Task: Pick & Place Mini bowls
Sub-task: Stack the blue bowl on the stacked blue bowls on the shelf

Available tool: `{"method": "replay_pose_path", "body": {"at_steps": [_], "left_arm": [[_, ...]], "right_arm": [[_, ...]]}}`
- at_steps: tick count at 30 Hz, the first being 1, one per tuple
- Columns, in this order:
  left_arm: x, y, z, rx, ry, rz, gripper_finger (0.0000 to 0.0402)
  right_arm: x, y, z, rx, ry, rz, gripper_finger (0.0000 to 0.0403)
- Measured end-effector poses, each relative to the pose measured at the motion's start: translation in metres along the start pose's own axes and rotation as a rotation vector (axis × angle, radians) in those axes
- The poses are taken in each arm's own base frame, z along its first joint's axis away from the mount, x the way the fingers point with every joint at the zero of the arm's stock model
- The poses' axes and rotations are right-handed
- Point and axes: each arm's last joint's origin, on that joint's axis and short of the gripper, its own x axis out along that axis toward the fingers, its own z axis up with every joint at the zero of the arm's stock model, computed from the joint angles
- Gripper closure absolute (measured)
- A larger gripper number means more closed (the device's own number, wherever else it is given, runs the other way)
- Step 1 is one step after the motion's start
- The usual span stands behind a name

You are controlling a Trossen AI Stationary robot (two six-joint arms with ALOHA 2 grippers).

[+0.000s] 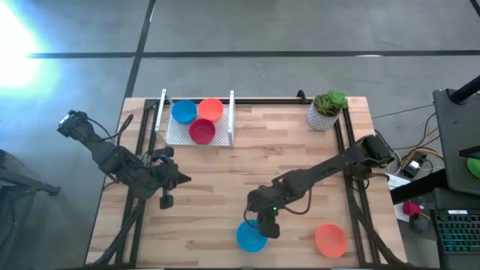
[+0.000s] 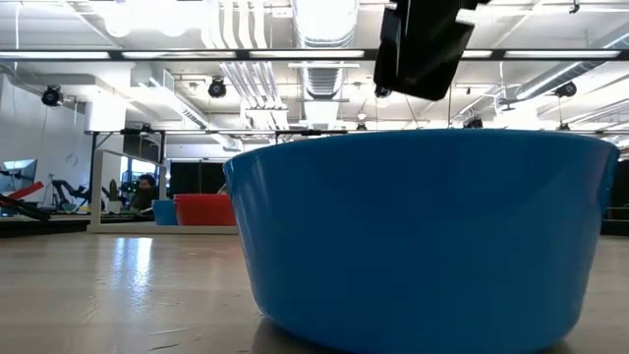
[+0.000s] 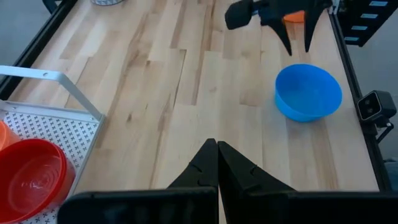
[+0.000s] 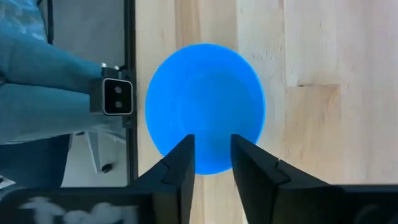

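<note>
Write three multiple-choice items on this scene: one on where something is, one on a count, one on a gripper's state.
1. Where is the right gripper?
A. above the blue bowl at the table's front edge
B. over the plant pot
C. inside the white rack

2. How many bowls sit in the white rack?
A. one
B. three
C. five

3. What state is the left gripper in?
A. clamped on a red bowl
B. wide open
C. shut, holding nothing

Answers:
1 A: the right wrist view looks straight down on that bowl between the open fingers.
2 B: a blue bowl in the rack, an orange bowl in the rack and a red bowl.
3 C: its fingers meet over bare wood.
</note>
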Motion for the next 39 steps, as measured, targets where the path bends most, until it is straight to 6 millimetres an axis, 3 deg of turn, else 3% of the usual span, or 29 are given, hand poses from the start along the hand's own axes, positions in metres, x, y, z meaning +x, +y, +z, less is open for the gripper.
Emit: {"method": "replay_pose_path", "body": {"at_steps": [7,19,31,39], "left_arm": [[0.0,0.0,0.0,0.0,0.001,0.0,0.0401],[0.0,0.0,0.0,0.0,0.003,-0.003,0.0401],[0.0,0.0,-0.001,0.004,0.012,-0.004,0.0402],[0.0,0.0,-0.001,0.004,0.012,-0.003,0.0402]], "right_arm": [[0.022,-0.008,-0.001,-0.017,0.037,-0.037,0.0272],[0.072,-0.03,-0.01,0.015,0.155,-0.1,0.0282],[0.064,-0.025,-0.007,0.014,0.152,-0.049,0.0299],[0.071,-0.029,-0.008,0.035,0.144,-0.073,0.0303]]}}
